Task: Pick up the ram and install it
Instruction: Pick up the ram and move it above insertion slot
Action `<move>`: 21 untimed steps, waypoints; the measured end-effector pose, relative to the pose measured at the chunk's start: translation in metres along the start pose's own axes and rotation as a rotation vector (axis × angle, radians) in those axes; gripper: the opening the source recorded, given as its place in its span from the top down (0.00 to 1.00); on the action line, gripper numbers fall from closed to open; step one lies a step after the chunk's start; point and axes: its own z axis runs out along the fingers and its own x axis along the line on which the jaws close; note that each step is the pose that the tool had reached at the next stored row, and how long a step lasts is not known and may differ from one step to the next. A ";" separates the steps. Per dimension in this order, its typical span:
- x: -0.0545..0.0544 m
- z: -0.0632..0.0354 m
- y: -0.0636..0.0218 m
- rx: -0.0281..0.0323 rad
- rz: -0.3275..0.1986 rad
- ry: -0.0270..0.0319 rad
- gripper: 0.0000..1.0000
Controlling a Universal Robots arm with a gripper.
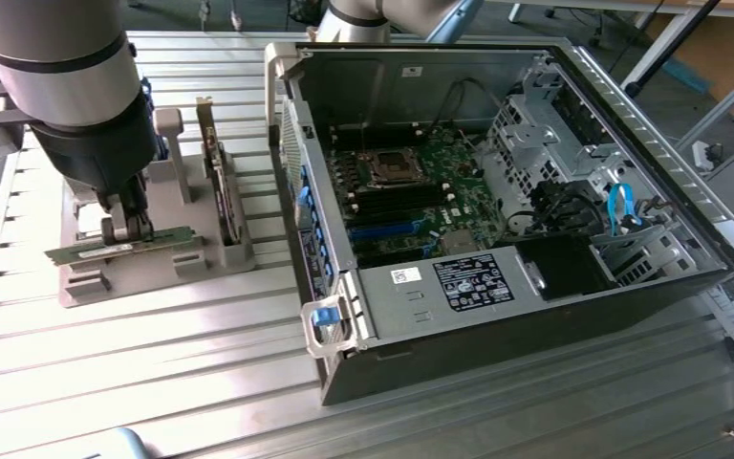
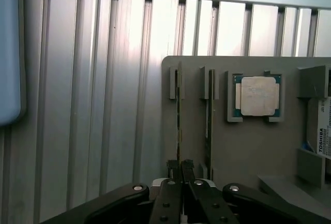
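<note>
At the grey holder (image 1: 176, 275) on the ribbed counter (image 1: 150, 363), toward the exterior view's left, we see the pincer (image 1: 127, 231) clenched on the ram (image 1: 169, 237). A second stick (image 2: 208, 125) stands in the neighbouring slot, and the open computer case (image 1: 469, 191) sits apart.

An open computer case (image 1: 380, 81) lies on a ribbed aluminium table (image 1: 150, 382), at the exterior view's right. Inside it sit a green motherboard (image 1: 442, 196) with its processor socket (image 1: 390, 169) and, farther right, a blue cable (image 1: 618, 208). At the exterior view's left, a grey holder (image 1: 93, 287) carries an upright dark expansion card (image 1: 223, 186) and a square silver processor chip (image 2: 257, 95).
</note>
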 end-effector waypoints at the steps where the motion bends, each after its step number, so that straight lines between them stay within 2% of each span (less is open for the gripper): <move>1: 0.000 -0.0021 0.0000 0.0001 0.000 -0.0001 0.88; 11: 0.000 -0.0250 0.0001 0.0001 0.000 0.0000 0.88; 21: 0.000 -0.0432 0.0001 0.0001 0.000 0.0000 0.88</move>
